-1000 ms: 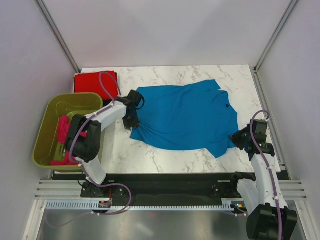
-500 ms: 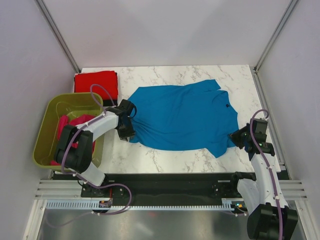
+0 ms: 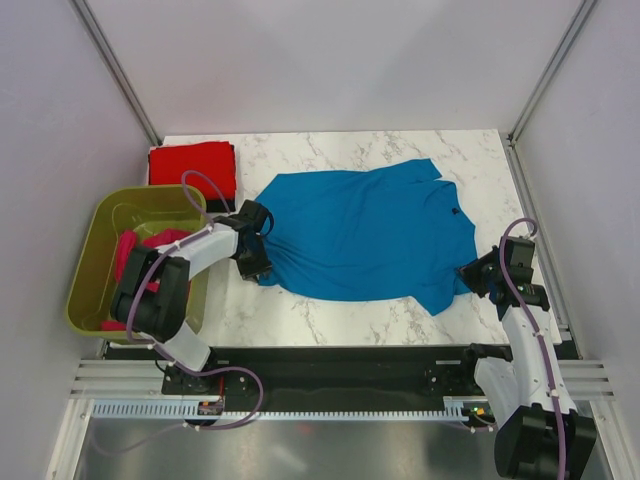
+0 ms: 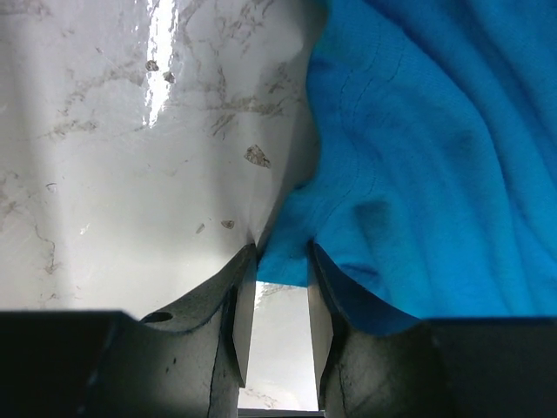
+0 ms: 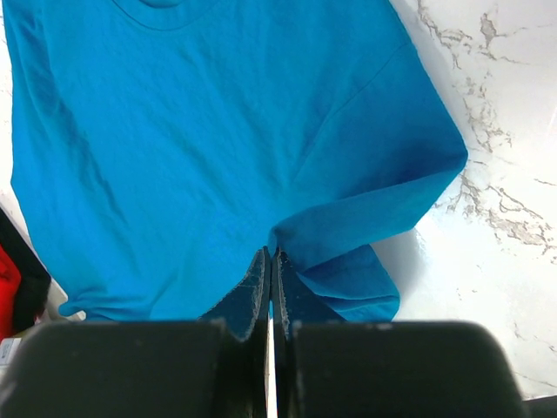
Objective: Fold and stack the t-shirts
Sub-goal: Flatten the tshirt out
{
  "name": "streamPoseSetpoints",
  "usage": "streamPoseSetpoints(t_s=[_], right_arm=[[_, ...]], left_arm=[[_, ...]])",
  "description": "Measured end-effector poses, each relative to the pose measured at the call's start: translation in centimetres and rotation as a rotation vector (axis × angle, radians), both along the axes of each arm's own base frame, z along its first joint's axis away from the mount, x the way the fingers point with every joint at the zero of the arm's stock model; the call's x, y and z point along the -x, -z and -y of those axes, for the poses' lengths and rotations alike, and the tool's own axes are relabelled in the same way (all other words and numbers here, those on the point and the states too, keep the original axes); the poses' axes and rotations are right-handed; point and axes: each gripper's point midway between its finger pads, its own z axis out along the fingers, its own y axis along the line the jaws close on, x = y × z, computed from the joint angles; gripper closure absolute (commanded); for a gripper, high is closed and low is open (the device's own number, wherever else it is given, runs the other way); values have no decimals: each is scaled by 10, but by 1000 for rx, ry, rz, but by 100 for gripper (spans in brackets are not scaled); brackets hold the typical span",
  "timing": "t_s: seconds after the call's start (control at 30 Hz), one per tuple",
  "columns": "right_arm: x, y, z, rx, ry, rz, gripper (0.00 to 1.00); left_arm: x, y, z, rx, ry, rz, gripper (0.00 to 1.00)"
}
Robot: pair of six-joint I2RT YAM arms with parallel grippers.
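A white marble-patterned table [image 3: 330, 312] sits boxed in by plain pale walls [image 3: 330, 60] and metal corner posts [image 3: 115, 70].

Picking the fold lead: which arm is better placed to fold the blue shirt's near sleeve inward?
Right, probably: right end effector pinches the blue t-shirt at that sleeve; left end effector sits at the hem.

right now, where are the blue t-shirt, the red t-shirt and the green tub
blue t-shirt [image 3: 365, 230], top view, middle of its body
red t-shirt [image 3: 192, 163], top view, its middle
green tub [image 3: 140, 194], top view, its far rim
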Motion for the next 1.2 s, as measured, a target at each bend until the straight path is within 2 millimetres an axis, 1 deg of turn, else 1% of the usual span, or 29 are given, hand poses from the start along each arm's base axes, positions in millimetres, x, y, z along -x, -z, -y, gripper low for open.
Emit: streamPoseSetpoints(t_s=[0.1,0.37,0.43,0.57,0.77,0.87,0.93,0.97,1.07,1.1,1.2], right_arm=[[0,2,0,1,-2,-8,100],[0,2,0,3,-4,-11,100],[0,2,0,4,-4,-11,100],[0,3,1,5,-2,-13,100],[0,3,1,5,-2,-13,100],[0,3,1,6,-1,-14,100],[0,3,1,6,-1,-14,100],[0,3,1,8,0,-14,100],[0,3,2,10,1,-14,100],[0,3,2,14,1,-16,100],[-3,-1,7,32,9,-27,100]], left_arm=[[1,-2,-1,-4,-1,2,63],[3,-18,-2,5,-1,35,63],[3,-18,-2,6,-1,36,64],[4,-15,-2,5,0,26,65],[12,2,-2,0,4,-26,65],[11,3,-2,6,2,-31,67],[11,3,-2,7,-1,-34,73],[11,3,-3,6,-1,-35,79],[11,3,-3,9,0,-33,91],[10,2,-2,13,1,-30,97],[10,-1,-1,14,4,-24,98]])
